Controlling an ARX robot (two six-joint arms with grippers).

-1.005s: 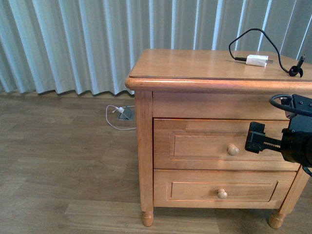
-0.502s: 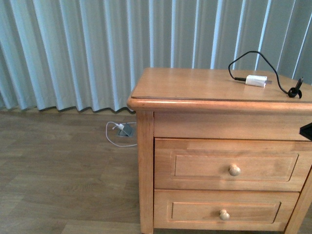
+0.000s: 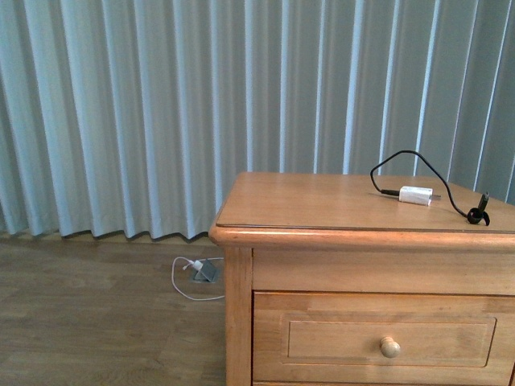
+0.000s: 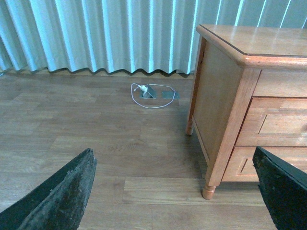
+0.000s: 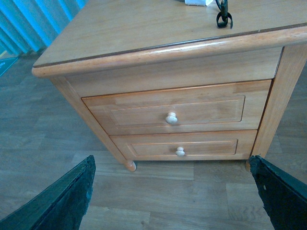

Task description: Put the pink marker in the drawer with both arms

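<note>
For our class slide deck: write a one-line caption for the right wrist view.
Open right gripper faces a wooden nightstand with both drawers shut.

The honey-coloured wooden nightstand (image 3: 322,211) has a smooth, softly glossy varnished top, its upper drawer (image 5: 168,115) shows matching grain, and the grey-brown plank floor (image 4: 86,139) looks like matt wood laminate.

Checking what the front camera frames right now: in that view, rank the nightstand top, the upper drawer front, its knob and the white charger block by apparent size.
1. Nightstand top.
2. Upper drawer front, cropped at the frame edge, so its place is less certain.
3. White charger block.
4. Knob, close to the charger in size; the order is unsure.
</note>
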